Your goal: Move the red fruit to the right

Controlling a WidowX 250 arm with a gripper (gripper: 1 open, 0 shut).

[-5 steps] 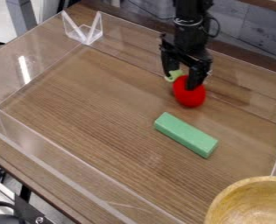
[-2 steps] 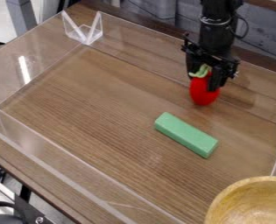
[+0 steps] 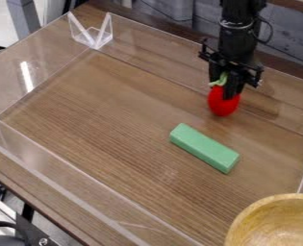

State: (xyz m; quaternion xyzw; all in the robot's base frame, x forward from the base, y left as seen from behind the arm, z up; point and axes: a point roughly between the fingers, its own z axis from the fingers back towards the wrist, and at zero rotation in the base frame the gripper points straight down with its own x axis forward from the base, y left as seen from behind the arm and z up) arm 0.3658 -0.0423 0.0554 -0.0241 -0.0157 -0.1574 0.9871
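**End effector at the leafy end of the red fruit, upper right of the worktop**

A black robotic end effector (image 3: 228, 83) reaches in from the top edge of the camera view and points down at a small, red, rounded toy fruit with a light green leafy stem (image 3: 223, 100). Its dark fingers are at the green, leafy end of the fruit and partly cover it. From this angle I cannot tell whether they stand apart or are clamped on the fruit, and the contact between them is too small to make out.

The fruit lies in the upper right part of the view, its red body showing below the fingers and its leafy end toward the top edge. Whether it touches the brown wood-grained worktop (image 3: 96, 110) beneath it is unclear.

Below the fruit in the view, and apart from it, a flat green rectangular block (image 3: 204, 148) lies at a slant, its upper end to the left and its lower end to the right. A rounded yellow bowl (image 3: 274, 227) is cut off by the lower right corner of the view. Near the top left stands a small clear, open-framed object (image 3: 92, 32), well apart from the fruit. Black cables (image 3: 10, 227) show at the lower left, beyond the worktop's edge.
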